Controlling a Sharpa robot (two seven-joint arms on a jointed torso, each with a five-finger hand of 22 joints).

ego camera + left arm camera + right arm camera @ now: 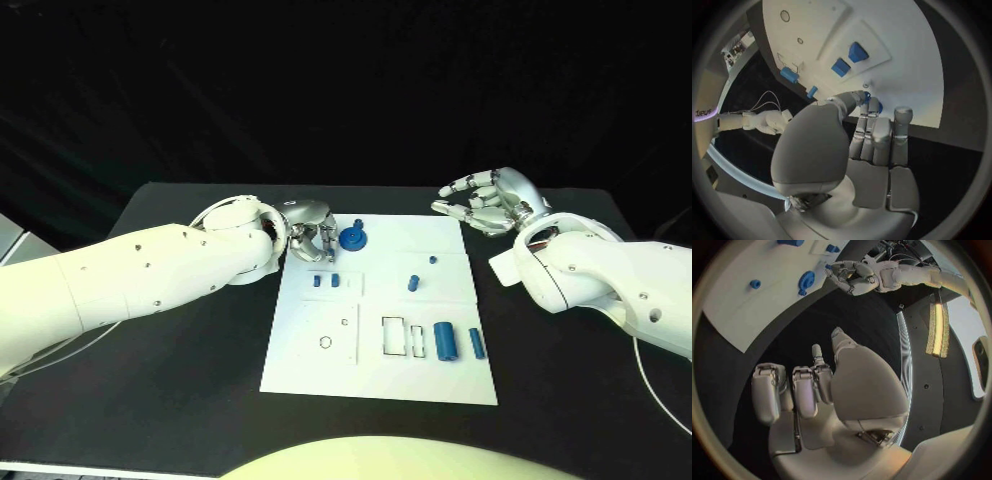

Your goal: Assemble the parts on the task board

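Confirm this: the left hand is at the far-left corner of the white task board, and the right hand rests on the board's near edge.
Not quite. The right hand hovers past the far-right corner of the white task board, fingers curled and holding nothing, per the head view. The left hand is as stated.

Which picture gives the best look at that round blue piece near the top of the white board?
The head view: the round blue part stands unobstructed at the task board's far edge, beside the left robot hand. The right wrist view shows it larger. The left wrist view's fingers mostly hide it.
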